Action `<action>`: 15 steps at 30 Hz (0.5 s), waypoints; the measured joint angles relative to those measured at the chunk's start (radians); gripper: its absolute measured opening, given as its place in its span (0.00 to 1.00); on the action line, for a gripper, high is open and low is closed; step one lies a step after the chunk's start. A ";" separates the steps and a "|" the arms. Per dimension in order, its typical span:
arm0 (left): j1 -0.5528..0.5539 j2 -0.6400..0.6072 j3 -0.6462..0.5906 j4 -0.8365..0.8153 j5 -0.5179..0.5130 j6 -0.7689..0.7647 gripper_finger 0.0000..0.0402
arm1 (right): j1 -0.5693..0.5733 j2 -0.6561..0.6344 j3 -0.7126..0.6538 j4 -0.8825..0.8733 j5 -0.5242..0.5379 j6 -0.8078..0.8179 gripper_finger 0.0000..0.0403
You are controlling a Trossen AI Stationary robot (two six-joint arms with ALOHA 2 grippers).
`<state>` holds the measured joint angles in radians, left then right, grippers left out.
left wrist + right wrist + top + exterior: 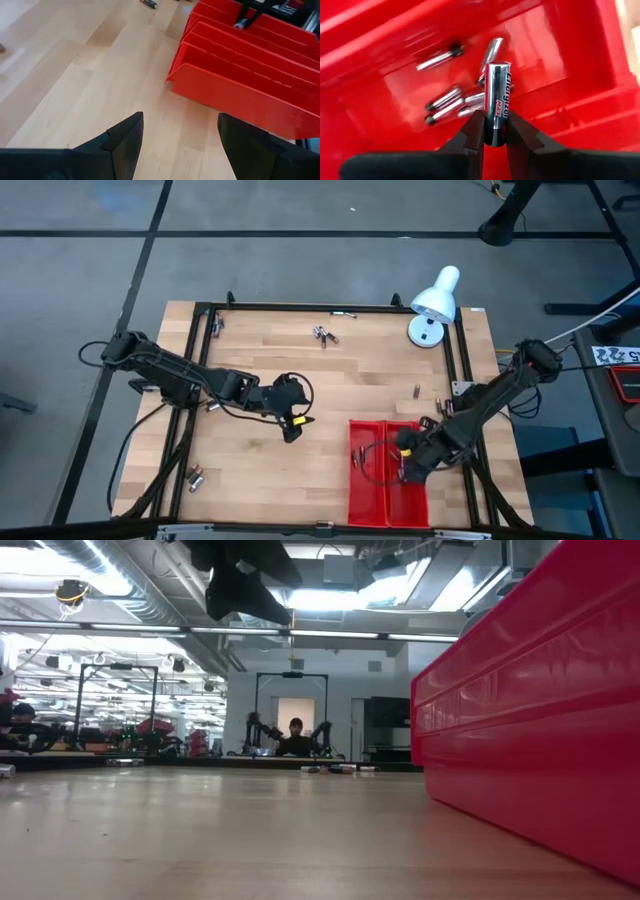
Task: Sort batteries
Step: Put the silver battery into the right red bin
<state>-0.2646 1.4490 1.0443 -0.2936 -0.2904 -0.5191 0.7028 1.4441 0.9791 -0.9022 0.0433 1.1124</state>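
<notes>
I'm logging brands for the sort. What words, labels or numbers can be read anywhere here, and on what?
"Energizer MAX": printed along the silver battery clamped in the right end effector above the red tray.
Black-and-white marker sheet beside the table's right edge: too small to read.
Batteries lying in the tray: no print legible.
Nothing else carries text.

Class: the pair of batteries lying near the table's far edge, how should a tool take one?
Grip one of the batteries across its round middle, coming straight down from above. They lie flat on the table close together, so only the sides are exposed; which end faces where is too small to tell.
</notes>
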 joint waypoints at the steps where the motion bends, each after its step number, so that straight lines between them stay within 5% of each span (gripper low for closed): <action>1: 0.000 0.000 0.000 0.001 0.000 -0.001 0.61 | -0.009 0.000 -0.007 0.005 0.000 -0.017 0.13; 9: -0.008 -0.001 0.000 0.001 0.002 -0.055 0.61 | -0.077 0.000 -0.018 0.023 0.016 -0.097 0.22; 15: -0.032 -0.001 0.000 -0.007 0.002 -0.088 0.61 | -0.120 0.000 -0.018 0.038 -0.066 -0.173 0.31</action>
<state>-0.2970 1.4483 1.0447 -0.3005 -0.2879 -0.6067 0.5832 1.4440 0.9607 -0.8646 -0.0231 0.9392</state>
